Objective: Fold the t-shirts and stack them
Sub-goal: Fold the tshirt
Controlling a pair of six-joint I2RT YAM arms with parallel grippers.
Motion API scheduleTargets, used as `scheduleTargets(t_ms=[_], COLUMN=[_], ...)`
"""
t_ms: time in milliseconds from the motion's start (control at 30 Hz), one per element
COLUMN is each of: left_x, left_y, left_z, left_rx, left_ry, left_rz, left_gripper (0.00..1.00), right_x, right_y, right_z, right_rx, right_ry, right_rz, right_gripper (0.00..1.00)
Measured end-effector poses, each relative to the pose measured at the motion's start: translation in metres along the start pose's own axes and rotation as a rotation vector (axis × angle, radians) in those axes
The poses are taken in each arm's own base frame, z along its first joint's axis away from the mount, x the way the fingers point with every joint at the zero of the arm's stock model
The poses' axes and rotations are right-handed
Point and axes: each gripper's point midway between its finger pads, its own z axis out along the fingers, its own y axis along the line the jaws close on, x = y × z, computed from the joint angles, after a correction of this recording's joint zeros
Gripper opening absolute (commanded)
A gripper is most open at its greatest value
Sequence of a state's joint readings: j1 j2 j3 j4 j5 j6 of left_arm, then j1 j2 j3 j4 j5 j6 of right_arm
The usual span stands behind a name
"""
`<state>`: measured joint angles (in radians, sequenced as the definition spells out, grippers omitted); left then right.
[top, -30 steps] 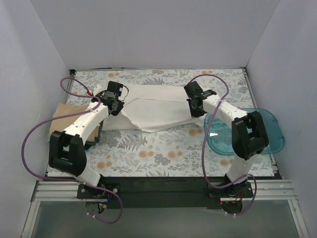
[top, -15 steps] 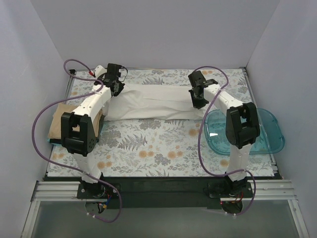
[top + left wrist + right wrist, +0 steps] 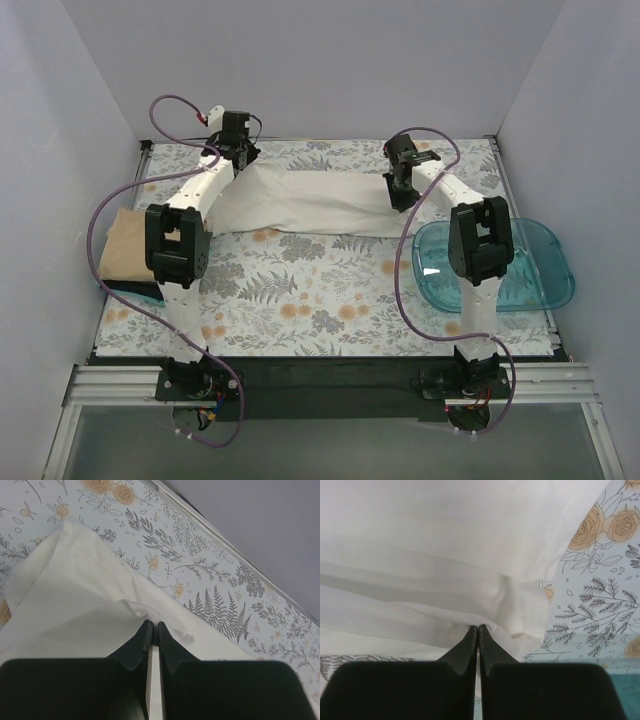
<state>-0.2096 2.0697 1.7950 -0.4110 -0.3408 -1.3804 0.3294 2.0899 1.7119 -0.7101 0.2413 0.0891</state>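
The white-and-black left arm (image 3: 200, 190) and right arm (image 3: 440, 190) stretch far forward; the left end effector (image 3: 151, 625) and right end effector (image 3: 476, 628) tilt downward, fingers pressed together, each pinching the plain white cloth t-shirt (image 3: 320, 200).

The counter (image 3: 320, 300) wears a pale covering printed with grey ferns and orange blossoms, reaching every edge. Plain matt walls of a faint lilac-grey close it in: the back wall (image 3: 320, 70) along the far edge, the left wall (image 3: 50, 150) and right wall (image 3: 595, 120) along the sides. A black strip (image 3: 330, 372) and an aluminium rail (image 3: 110, 385) line the near edge. The light is soft and even, with faint shadows.
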Motion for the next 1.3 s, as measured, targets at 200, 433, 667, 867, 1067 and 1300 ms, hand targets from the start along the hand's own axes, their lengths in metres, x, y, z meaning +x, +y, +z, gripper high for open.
scheduleTargets(t_ms=[200,433,667,867,1067,1300], left_x=[0.005,-0.002,0.013,0.046,0.097,0.098], left_y=[0.005,0.006,0.028,0.049,0.075,0.069], left_z=[0.051,0.07,0.013,0.0,0.021,0.051], left_rx=[0.003,0.0,0.001,-0.017,-0.087,-0.11], left_ry=[0.012,0.005,0.072,0.16,0.283,0.298], left_rz=[0.059,0.097,0.05,0.018,0.022,0.002], left_gripper=[0.65,0.92,0.92,0.92,0.92,0.92], right_x=[-0.03,-0.063,-0.047,-0.022,-0.001,0.009], right_y=[-0.015,-0.031,0.006,0.051,0.051,0.005], right_z=[0.018,0.003,-0.035,-0.031,-0.003,0.038], right_rx=[0.026,0.062,-0.108,-0.197,-0.197,-0.154], right_ry=[-0.028,-0.107,-0.125,-0.079,0.007,0.086], right_rz=[-0.005,-0.013,-0.082,-0.131,-0.089,0.037], right_gripper=[0.41,0.6,0.98,0.98,0.98,0.98])
